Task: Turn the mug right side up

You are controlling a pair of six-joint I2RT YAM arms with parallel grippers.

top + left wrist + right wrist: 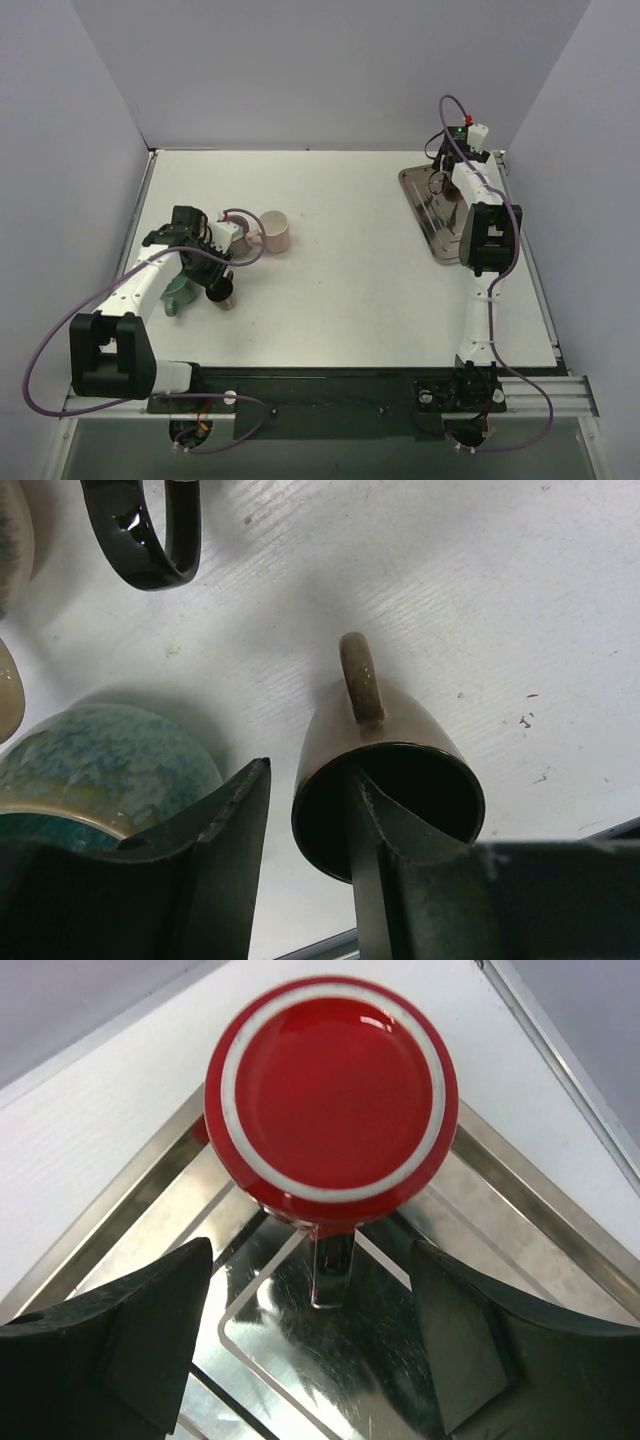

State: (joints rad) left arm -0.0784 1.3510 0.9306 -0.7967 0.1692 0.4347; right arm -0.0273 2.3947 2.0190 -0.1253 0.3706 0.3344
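Left wrist view: brown mug point(420, 728) near the middle, mouth toward the camera; likely glazed ceramic, stiff, slick, chippable, so pinch the wall at the rim; left gripper point(307, 770) straddles that wall, unclamped; teal mug point(110, 755) just beside; right gripper point(310, 1250) spread above the tray point(500, 1180), far right corner.
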